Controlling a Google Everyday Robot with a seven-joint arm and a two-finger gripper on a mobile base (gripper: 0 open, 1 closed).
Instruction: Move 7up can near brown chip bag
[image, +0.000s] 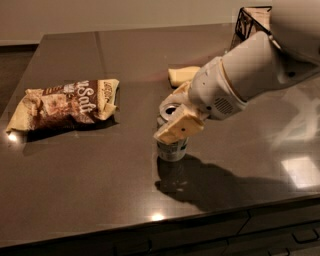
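End effector (171, 119) gripping 7up can (173, 149), on countertop (100, 175)

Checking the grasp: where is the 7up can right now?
In the camera view, the 7up can is mid-table, clasped by the gripper, right of the brown chip bag and in front of the pale yellow sponge.

"Salt" on brown chip bag (65, 102)
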